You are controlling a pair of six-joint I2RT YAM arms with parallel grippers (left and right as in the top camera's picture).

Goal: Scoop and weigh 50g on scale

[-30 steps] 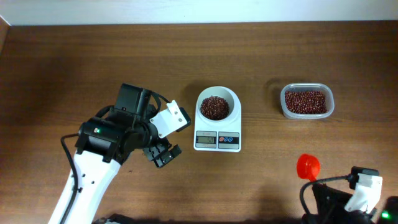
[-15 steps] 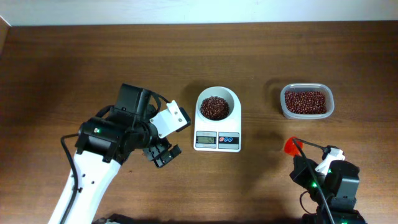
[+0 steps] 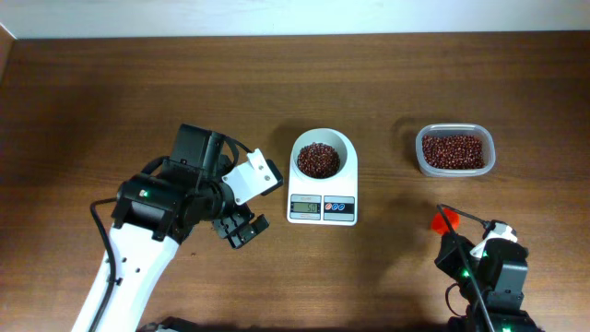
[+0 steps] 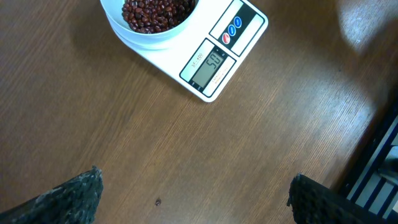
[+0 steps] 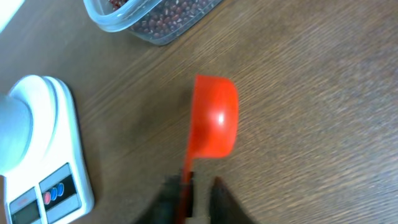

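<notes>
The left tool (image 3: 241,229) hangs over bare desk (image 3: 111,101) just left of the scale, its fingers (image 4: 74,194) spread wide with nothing between them. The scale (image 3: 323,208) stands near the middle of the desk, display and red and blue buttons facing the near edge. A round white bowl (image 3: 323,138) sits on its platform and holds a heap of red beans (image 3: 318,159). Further right, well apart from the scale, a clear rectangular tub (image 3: 454,170) is filled with more red beans. Nearer the front edge, below the tub, a red scoop (image 5: 214,118) is held up off the desk, its cup showing no beans. Its handle runs back between the fingers of the right tool (image 5: 189,200). These stand narrow on either side of it and hold it, but that view is blurred.
</notes>
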